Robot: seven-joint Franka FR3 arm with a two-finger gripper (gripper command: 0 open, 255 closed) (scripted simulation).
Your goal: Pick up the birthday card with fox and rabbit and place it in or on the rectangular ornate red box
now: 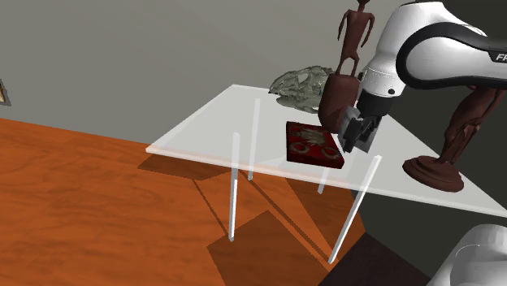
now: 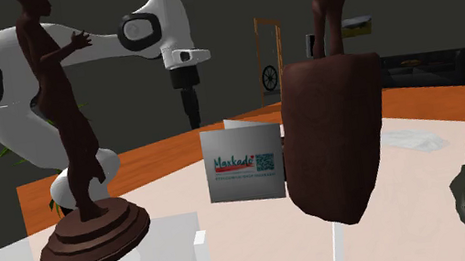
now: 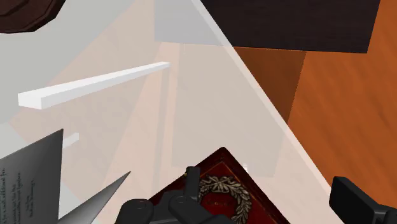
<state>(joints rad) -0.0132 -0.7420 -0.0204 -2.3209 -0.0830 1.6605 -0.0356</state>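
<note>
Orange-brown wooden floor is showing beneath a pale, see-through table on thin white legs, and we are looking down on it past the white arm. We are seeing the red box lying flat on the table, its lid patterned with pale scrollwork, and the black gripper is hovering just above the box's corner nearest the arm. Through the wrist view we are seeing the two fingers standing well apart, released and clasping nothing, with a corner of the red box showing between them. We are finding the card standing upright and folded on the table, white with a small printed logo facing the second exterior view. It is just beside the gripper and outside its fingers, and as far as we can tell it is not touching them. A dark brown statue is standing on the table towards the shoulder view's right, and a crumpled grey-green lump is lying at the far edge. We are judging the task to be at its start: the card is not yet grasped and nothing is lying in or on the box. The whole of the work is remaining, namely closing on the card, lifting it, carrying it over the box and letting it go there.
</note>
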